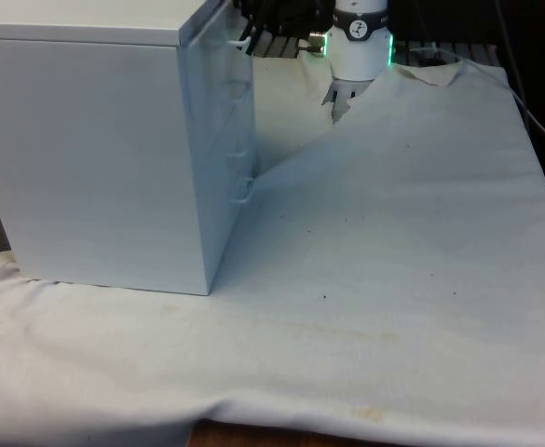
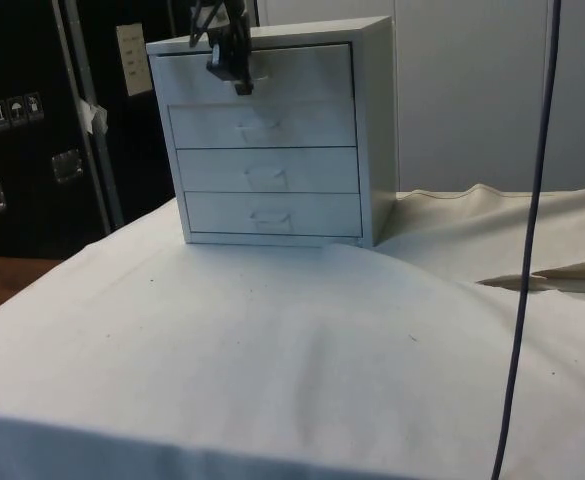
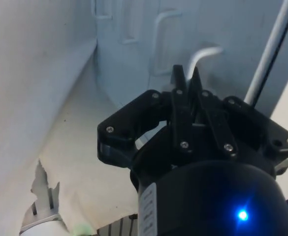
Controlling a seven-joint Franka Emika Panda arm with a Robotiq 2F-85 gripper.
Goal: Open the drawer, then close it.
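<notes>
My hand (image 3: 186,78) is at the top drawer (image 2: 257,72) of the white chest of drawers (image 2: 272,135), with its fingers (image 3: 177,81) closed together on the drawer's handle (image 3: 203,54). The chest stands on the table (image 2: 272,350), on the front view's left. The top drawer sits slightly out; the three lower drawers sit flush.

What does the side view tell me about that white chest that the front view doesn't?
Side view alone: the chest faces the camera, showing four drawer fronts with handles, and the hand at the top drawer, which stands slightly out.
Front view alone: the chest's plain side panel, and a wide stretch of white cloth to the front view's right.
Both: the chest, the cloth, and the black hand up at the top drawer.
</notes>
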